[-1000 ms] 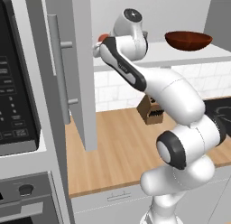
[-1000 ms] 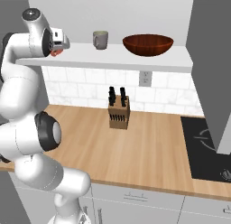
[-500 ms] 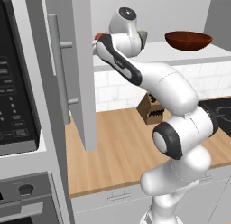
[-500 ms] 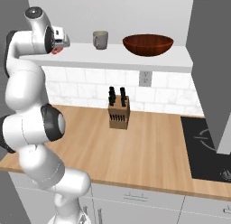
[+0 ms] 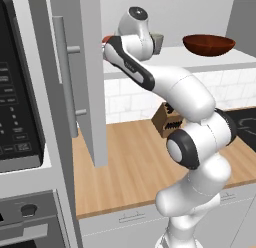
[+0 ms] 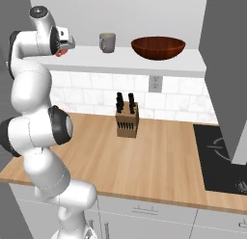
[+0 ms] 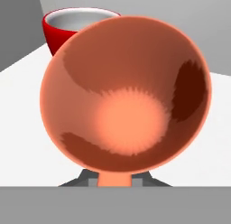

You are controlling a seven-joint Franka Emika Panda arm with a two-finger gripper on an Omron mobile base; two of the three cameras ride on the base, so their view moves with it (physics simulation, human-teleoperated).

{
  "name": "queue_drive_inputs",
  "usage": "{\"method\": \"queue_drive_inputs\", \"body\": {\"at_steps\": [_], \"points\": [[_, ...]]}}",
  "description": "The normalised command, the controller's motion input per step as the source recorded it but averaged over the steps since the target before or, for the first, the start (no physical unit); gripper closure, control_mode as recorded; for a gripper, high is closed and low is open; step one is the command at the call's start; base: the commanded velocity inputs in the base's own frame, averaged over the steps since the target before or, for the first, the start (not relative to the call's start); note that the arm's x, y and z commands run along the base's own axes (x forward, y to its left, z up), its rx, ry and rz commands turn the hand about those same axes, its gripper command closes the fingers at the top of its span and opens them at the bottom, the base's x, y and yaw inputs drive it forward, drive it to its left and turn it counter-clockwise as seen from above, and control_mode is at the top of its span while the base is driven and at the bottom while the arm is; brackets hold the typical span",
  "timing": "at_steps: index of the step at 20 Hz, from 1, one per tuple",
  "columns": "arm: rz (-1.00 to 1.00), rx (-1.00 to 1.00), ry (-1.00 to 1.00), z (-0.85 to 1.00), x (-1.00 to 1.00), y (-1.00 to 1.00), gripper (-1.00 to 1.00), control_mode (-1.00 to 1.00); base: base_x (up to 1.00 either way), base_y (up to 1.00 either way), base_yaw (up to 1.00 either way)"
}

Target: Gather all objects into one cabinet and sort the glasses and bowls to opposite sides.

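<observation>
Gripper [image 6: 61, 46] is clamped narrow on the orange-red cup [image 7: 124, 99], up at the left end of the white shelf [image 6: 144, 59]; in the hand view we're looking straight into the cup's mouth, with the red cup [image 7: 67, 24] on the shelf just behind it. The held cup looks small, light, rigid and glossy, so probably slippery; I'd judge the pinch on the handle at the bottom of that view the sensible hold, and tilting is low risk as it looks empty. Grey cup [image 6: 107, 42] and the wide dark bowl [image 6: 158, 46] stand further right on the shelf, well apart from the gripper. Bowl is much wider, so likely a rim pinch. Hard to see: fingertips are hidden by the cup in the hand view, the arm and the open grey cabinet door [image 5: 80, 77] hide most of the cup in the left base view, and it's just a red sliver in the right base view. Can't tell whether the cup is touching the shelf.
</observation>
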Motion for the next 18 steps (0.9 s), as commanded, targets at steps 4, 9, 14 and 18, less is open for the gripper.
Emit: {"method": "queue_drive_inputs", "body": {"at_steps": [4, 9, 14, 18], "points": [[0.03, 0.00, 0.00, -0.08, 0.07, 0.00, -1.00, -1.00, 0.00, 0.00, 0.00], [0.02, 0.00, 0.00, -0.01, 0.14, 0.03, -1.00, -1.00, 0.00, 0.00, 0.00], [0.04, 0.00, 0.00, 0.00, 0.19, 0.00, -1.00, -1.00, 0.00, 0.00, 0.00], [0.05, 0.00, 0.00, 0.00, 0.18, 0.00, -1.00, -1.00, 0.00, 0.00, 0.00]]}}
